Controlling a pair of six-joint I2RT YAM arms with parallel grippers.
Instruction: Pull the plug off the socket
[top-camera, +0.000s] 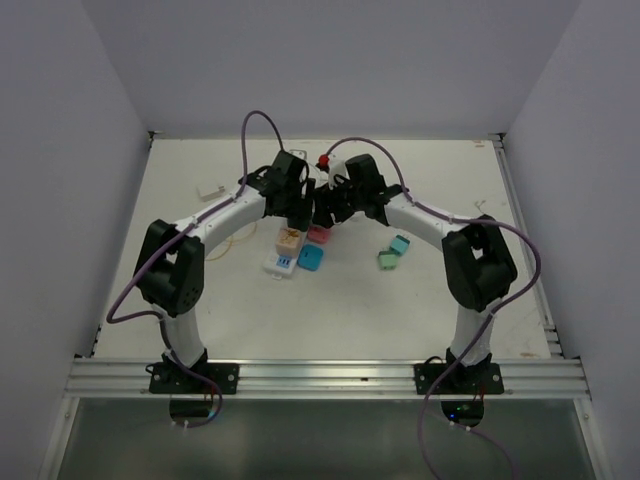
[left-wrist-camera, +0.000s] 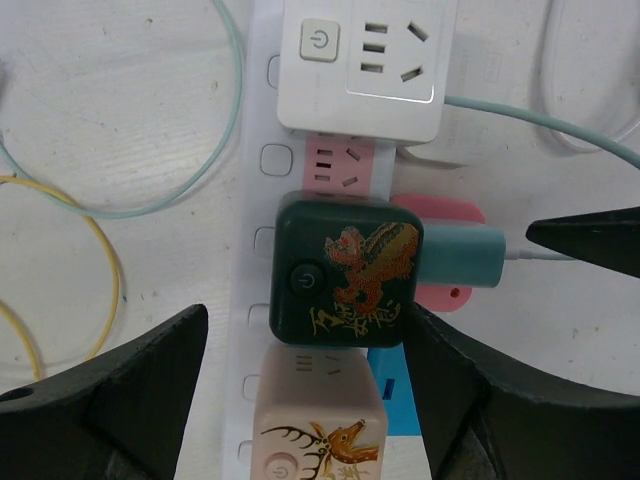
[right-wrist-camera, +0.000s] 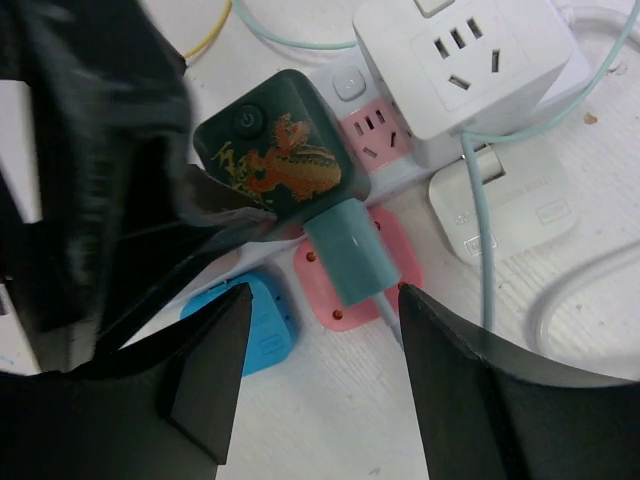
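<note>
The left tool stands spread astride the dark green dragon-printed cube adapter on the long white pastel-outlet power strip lying mid-surface, the right tool spread around the teal plug in the cube's side, seemingly the grasping step, with firm pinches and a straight pull next.

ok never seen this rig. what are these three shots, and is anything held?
Two robot arms are bolted at the near edge of a table. The wide picture is from a fixed camera above and behind them. The other two are wrist cameras, the black shapes at the bottom being that arm's own fingers. On the table lies a white power strip carrying a white cube adapter, a dark green cube with a dragon, and a cream cube. A teal plug sticks out of the green cube's side. The left claw straddles the green cube, the right claw the teal plug. Both are open, nothing gripped yet.
</note>
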